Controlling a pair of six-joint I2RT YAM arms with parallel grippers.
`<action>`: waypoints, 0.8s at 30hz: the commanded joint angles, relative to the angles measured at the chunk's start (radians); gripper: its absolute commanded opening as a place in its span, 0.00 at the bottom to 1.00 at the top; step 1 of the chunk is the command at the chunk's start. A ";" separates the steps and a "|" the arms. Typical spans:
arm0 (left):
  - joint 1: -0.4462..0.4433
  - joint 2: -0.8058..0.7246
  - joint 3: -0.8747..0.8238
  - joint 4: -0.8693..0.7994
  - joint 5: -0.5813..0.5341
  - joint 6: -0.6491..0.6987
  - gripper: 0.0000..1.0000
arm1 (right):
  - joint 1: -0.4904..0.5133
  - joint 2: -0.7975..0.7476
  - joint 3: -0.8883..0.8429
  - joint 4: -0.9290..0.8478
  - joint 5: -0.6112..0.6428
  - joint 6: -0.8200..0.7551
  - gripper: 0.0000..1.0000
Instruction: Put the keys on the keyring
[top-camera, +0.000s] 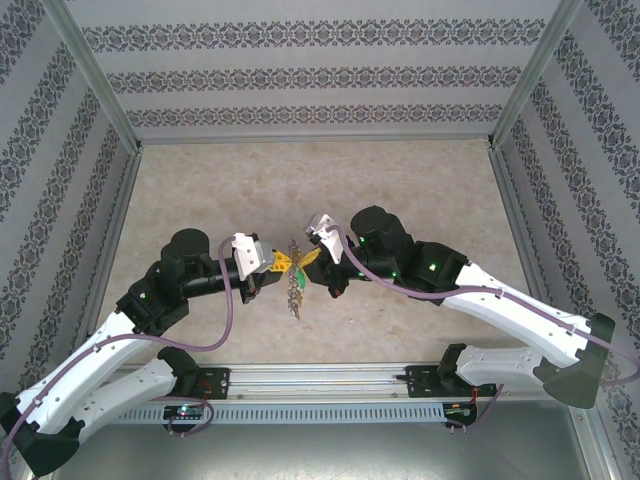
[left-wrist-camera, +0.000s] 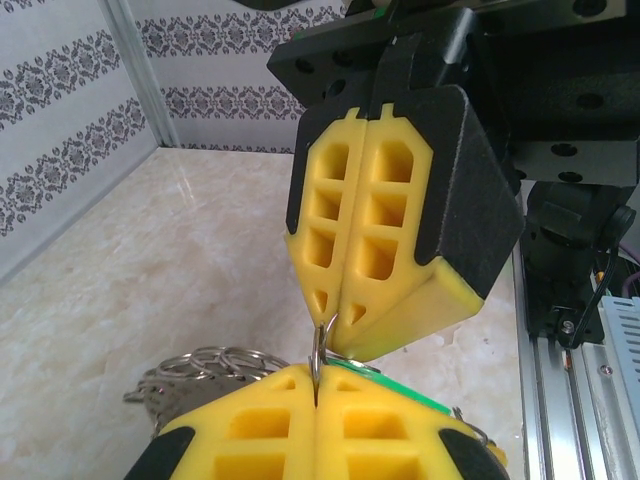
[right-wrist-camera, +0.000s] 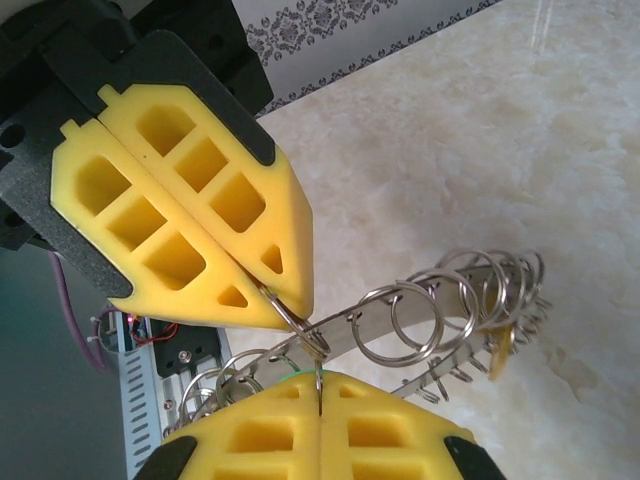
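Both grippers meet tip to tip over the middle of the table (top-camera: 200, 200), left gripper (top-camera: 280, 264) coming from the left and right gripper (top-camera: 310, 259) from the right. Both have their jaws fully closed. In the wrist views each pair of yellow fingers pinches the same small split ring (right-wrist-camera: 292, 315) from opposite sides, so neither arm is nearer; they share the contact point. The keyring (top-camera: 294, 288) trails from that pinch toward the near edge, with its long axis running roughly near-far between the two arms. In the right wrist view the keyring's band of loops stretches away to the right of the tips. A green tag (left-wrist-camera: 390, 386) sits right against the fingers at the pinch; whether its key is already threaded cannot be told. Likely step: working a key through the split ring. The next move depends on the two tips pulling or twisting across the ring's plane, at right angles to the keyring's long axis.
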 joint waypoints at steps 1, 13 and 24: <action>0.005 -0.022 -0.004 0.069 0.036 0.017 0.00 | -0.014 0.001 0.032 0.006 -0.002 0.004 0.00; 0.004 -0.009 0.009 0.040 0.005 0.039 0.00 | -0.010 -0.011 0.054 0.017 -0.083 0.024 0.00; 0.005 -0.015 0.009 0.038 0.011 0.046 0.00 | -0.037 0.052 0.127 -0.086 -0.044 0.115 0.00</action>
